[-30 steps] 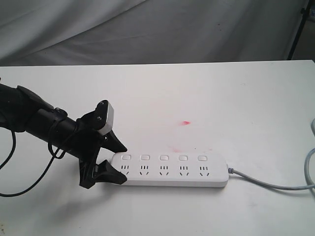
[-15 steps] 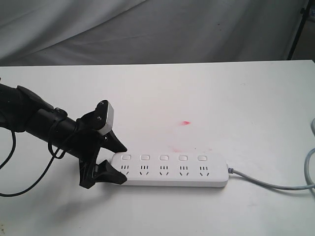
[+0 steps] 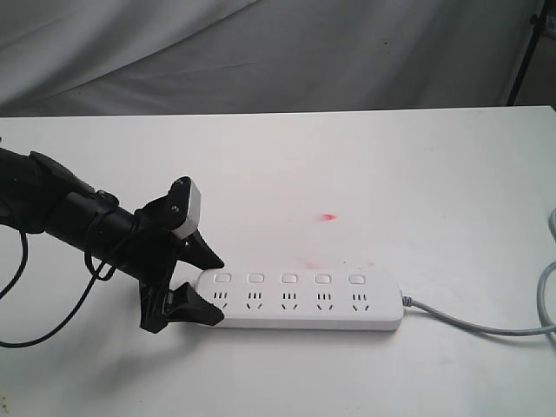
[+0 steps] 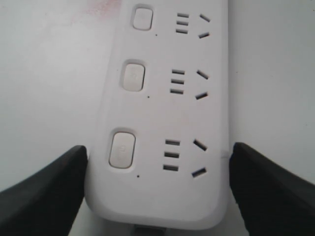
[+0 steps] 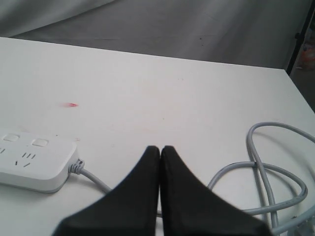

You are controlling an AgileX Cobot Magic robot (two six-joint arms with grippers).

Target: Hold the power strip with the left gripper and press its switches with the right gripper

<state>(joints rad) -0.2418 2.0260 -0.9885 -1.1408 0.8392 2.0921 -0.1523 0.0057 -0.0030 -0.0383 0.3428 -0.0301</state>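
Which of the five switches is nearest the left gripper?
The end switch farthest from the cord, leftmost in the exterior view, between the jaws of the left gripper.

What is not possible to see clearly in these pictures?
right gripper: absent from the exterior view; the right wrist view shows only its closed fingertips.
cord: its far end leaves the exterior view's right edge.
switches: on or off cannot be told; too small in the exterior view, unmarked in the left wrist view.
power strip: one corner sits behind a finger of the left gripper in the exterior view.

Exterior high; wrists low, near; share power strip [image 3: 300,301].
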